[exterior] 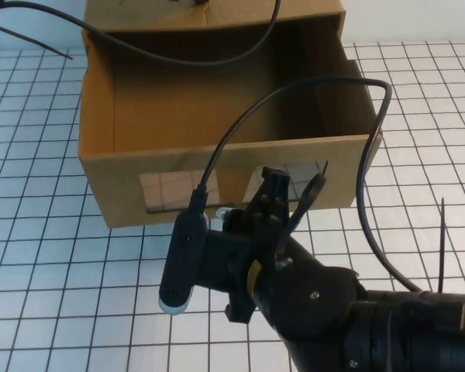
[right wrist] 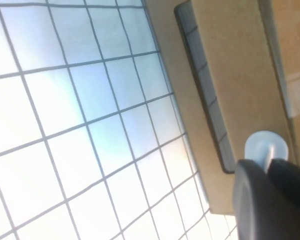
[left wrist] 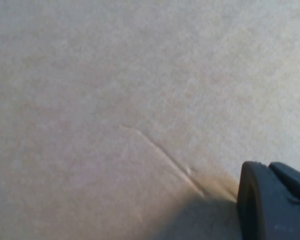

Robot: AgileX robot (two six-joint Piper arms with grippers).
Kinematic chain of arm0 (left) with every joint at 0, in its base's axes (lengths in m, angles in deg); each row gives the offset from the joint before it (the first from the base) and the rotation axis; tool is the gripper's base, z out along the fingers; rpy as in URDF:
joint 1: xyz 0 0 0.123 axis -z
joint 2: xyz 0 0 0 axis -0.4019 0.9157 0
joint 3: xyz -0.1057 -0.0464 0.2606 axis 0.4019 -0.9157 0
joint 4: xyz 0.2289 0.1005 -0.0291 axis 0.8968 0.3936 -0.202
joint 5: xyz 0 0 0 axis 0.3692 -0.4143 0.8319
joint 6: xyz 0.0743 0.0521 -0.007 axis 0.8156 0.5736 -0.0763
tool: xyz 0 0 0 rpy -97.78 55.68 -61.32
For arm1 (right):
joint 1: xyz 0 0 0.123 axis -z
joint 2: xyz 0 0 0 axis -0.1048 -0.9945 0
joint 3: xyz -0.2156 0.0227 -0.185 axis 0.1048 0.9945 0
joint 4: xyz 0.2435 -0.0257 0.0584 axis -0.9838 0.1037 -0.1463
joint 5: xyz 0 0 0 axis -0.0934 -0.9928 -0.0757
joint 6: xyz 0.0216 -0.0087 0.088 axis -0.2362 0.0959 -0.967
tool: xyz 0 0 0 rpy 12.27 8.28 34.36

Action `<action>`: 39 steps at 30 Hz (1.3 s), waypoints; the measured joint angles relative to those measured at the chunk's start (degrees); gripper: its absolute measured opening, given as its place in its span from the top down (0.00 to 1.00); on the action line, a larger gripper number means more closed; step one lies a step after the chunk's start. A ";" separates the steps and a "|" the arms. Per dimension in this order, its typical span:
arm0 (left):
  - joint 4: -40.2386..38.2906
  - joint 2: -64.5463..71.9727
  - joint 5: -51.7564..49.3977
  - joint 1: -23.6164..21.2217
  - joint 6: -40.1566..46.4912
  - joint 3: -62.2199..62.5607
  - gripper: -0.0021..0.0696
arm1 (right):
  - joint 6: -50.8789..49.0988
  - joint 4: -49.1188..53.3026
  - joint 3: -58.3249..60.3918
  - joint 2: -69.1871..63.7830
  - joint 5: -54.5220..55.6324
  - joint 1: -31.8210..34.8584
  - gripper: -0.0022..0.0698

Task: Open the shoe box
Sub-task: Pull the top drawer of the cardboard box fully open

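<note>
The brown cardboard shoe box [exterior: 217,167] stands open on the gridded table, and its inside is bare. Its lid [exterior: 217,11] is raised at the far edge. My right gripper [exterior: 273,178] is shut, its tips close to the outside of the box's front wall between two window cut-outs. In the right wrist view the shut right gripper [right wrist: 267,167] hangs beside that wall [right wrist: 230,75], its tips at a small white handle. The left gripper [left wrist: 269,169] appears only in its wrist view, fingers together and close against a creased cardboard face [left wrist: 140,100].
A white gridded table surface [exterior: 39,256] surrounds the box. Black cables [exterior: 364,163] loop over the box and past its right corner. The right arm's bulk [exterior: 325,310] fills the near middle and right.
</note>
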 joint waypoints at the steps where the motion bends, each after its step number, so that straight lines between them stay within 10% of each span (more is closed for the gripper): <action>1: 0.00 0.00 0.00 0.00 0.00 0.00 0.97 | 0.11 -0.43 0.00 0.05 0.00 0.00 0.95; 13: 0.26 -1.04 -0.31 0.00 0.00 0.56 0.97 | 5.09 -20.42 0.18 7.86 0.93 -1.89 0.61; 25: -0.22 -9.65 -3.34 0.00 0.09 2.58 0.97 | 6.05 -26.23 -3.31 19.21 -12.91 -0.52 0.79; 39: 6.67 -25.45 -3.46 0.00 2.61 -8.94 0.97 | 25.31 -51.86 -12.76 20.27 -14.31 32.87 0.98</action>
